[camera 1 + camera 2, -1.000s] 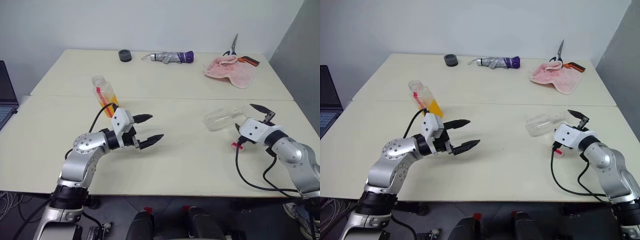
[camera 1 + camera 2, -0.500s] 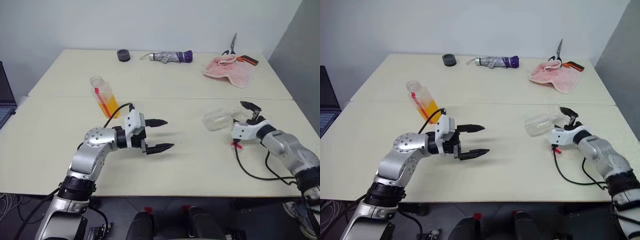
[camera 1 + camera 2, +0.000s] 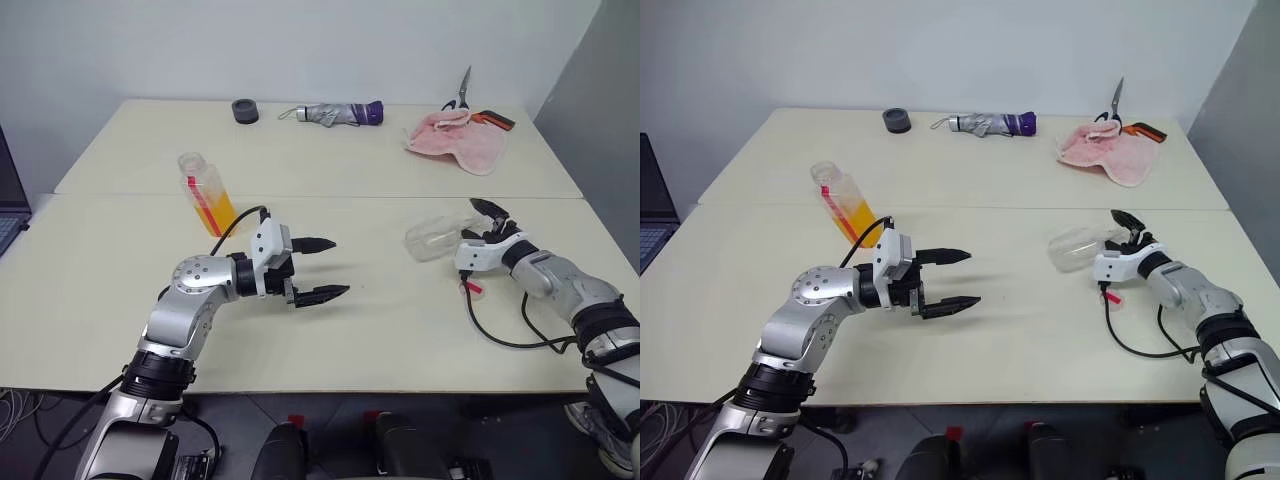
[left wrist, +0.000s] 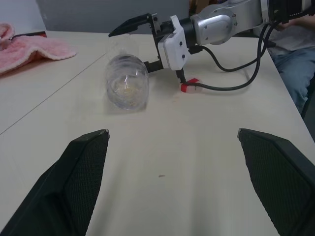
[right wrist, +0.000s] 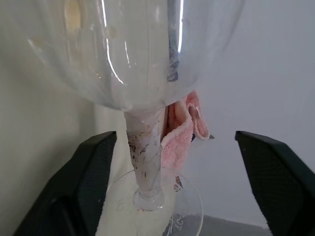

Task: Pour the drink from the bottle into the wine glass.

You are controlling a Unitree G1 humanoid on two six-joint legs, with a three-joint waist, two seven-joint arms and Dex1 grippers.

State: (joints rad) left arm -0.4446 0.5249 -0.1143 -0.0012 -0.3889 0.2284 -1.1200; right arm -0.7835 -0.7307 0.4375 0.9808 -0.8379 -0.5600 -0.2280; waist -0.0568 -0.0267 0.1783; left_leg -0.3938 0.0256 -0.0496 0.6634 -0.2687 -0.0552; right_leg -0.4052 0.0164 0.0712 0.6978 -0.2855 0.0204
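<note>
Left wrist view — clear wine glass (image 4: 127, 87) toppled

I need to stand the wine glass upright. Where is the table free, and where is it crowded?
Free: between the left end effector and the lying wine glass. Crowded: the far edge, with umbrella, towel and scissors.

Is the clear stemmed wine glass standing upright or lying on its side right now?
On its side. The clear stemmed wine glass lies on the cream table, bowl towards the centre, stem between the right gripper's open fingers.
</note>
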